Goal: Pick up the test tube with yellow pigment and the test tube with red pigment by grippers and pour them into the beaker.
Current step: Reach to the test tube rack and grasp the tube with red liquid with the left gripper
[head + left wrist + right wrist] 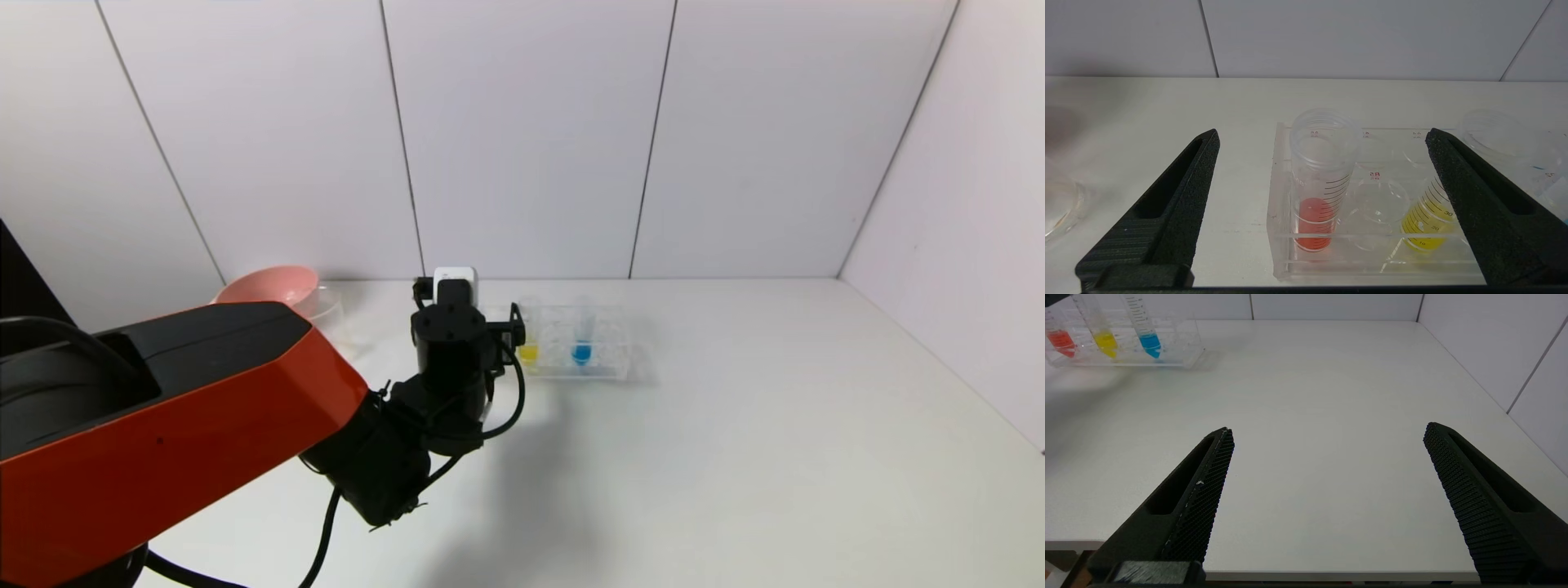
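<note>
Clear plastic tube rack [1290,261], centre of the left wrist view, on the white counter [735,457]: holds the slim clear test tube with red pigment [1316,196] upright at one end, the clear test tube with yellow pigment [1423,228] two slots along, and a blue-tipped clear tube [1145,330] beyond.

Pink bowl [269,287], upper left of the head view, with the small clear beaker [331,314] just beside it, largely hidden by the arm.

Left hand [1323,139]: black fingers wide apart, flanking the red tube without touching it, grasping nothing.

Right hand [1327,433]: fingers apart over bare counter, well away from the rack; not seen in the head view.
</note>
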`<state>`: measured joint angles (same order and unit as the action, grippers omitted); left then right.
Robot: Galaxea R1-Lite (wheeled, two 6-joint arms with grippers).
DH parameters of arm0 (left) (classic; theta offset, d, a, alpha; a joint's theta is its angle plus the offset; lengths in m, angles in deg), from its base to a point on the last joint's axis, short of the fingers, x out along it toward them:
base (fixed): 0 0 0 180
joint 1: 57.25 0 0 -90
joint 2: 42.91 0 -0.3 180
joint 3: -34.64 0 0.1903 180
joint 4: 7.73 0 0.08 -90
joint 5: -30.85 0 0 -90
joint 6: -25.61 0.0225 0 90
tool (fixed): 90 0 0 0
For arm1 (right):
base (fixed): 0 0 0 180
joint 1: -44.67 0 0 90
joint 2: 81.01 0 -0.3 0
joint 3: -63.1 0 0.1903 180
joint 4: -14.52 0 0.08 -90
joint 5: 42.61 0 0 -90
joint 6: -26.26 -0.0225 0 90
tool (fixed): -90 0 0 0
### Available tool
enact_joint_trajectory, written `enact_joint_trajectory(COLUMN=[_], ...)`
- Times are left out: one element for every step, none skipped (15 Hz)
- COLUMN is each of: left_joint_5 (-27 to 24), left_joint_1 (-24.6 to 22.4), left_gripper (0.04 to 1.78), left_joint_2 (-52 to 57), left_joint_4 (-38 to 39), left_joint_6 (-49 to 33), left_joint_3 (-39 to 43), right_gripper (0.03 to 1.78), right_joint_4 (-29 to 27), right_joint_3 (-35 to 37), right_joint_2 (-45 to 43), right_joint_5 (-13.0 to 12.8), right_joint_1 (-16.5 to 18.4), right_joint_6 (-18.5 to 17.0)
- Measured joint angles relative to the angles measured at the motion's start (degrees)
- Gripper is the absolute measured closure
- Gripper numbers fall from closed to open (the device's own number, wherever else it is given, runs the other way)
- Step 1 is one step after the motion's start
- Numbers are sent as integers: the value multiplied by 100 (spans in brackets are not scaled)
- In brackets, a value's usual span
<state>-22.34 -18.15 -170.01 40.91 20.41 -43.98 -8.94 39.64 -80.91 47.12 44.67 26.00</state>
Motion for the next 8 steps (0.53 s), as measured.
enact_joint_trajectory(left_joint_5=[-2, 0, 0, 1, 6, 11, 15, 15], left_joint_1=[-5, -11, -17, -24, -30, -38, -48, -55], left_gripper=[6, 6, 6, 6, 6, 6, 6, 6], left_joint_2=[-38, -85, -132, -179, -232, -289, -333, -374], left_joint_4=[2, 22, 90, 179, 294, 441, 545, 617], left_joint_6=[0, 0, 11, 52, 119, 183, 216, 223], left_joint_3=[-22, -50, -63, -78, -94, -110, -118, -122], right_gripper=[11, 11, 11, 11, 11, 11, 11, 11], right_joint_4=[0, 0, 0, 0, 0, 0, 0, 0], right_joint_3=[0, 0, 0, 0, 0, 0, 0, 0], right_joint_2=[0, 0, 0, 0, 0, 0, 0, 0], right_joint_5=[2, 2, 0, 2, 0, 2, 2, 0], right_joint_1=[0, 0, 0, 0, 0, 0, 0, 0], right_joint_6=[0, 0, 0, 0, 2, 0, 0, 0])
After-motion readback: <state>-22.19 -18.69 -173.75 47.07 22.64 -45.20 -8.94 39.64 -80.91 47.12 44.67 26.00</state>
